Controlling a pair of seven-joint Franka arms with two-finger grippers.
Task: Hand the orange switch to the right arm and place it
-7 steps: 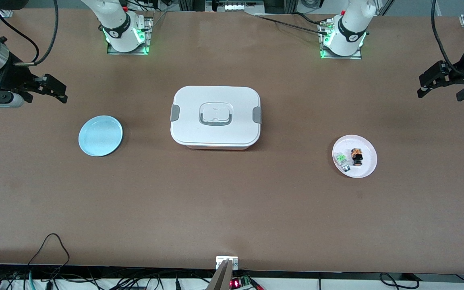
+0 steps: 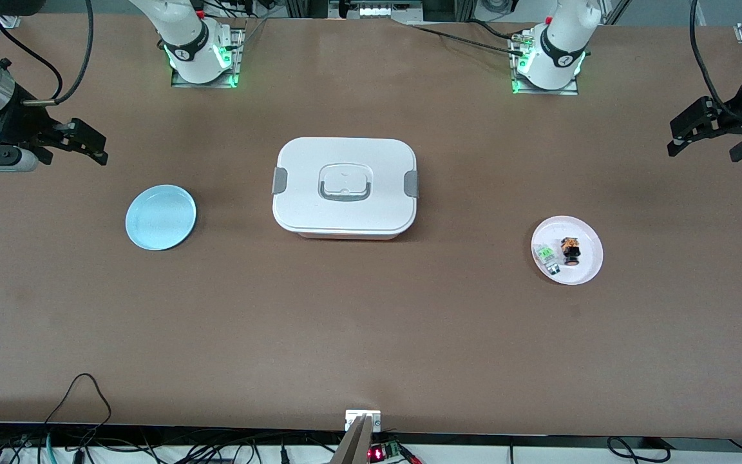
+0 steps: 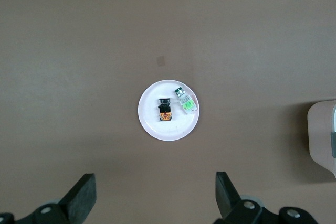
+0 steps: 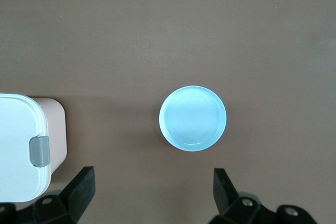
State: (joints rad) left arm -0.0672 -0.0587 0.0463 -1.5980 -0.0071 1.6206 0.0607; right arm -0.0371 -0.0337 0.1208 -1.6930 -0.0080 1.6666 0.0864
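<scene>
I think the orange switch (image 3: 165, 111) on the pink plate (image 3: 152, 127) is tiny, light and hard; I'd pinch its black sides. Left tool (image 3: 155, 199) and right tool (image 4: 153, 195) both hang wide apart, holding nothing.

Your left gripper (image 2: 709, 138) hangs in the air over the bench's left-arm end, its black fingers (image 3: 84, 199) spread wide apart and holding nothing. Your right gripper (image 2: 81, 143), on the silver wrist section, is raised over the right-arm end in the same way, its fingers (image 4: 81, 184) equally wide and empty. Both arms wait high, each reaching out from its base at the bench's edge.
</scene>
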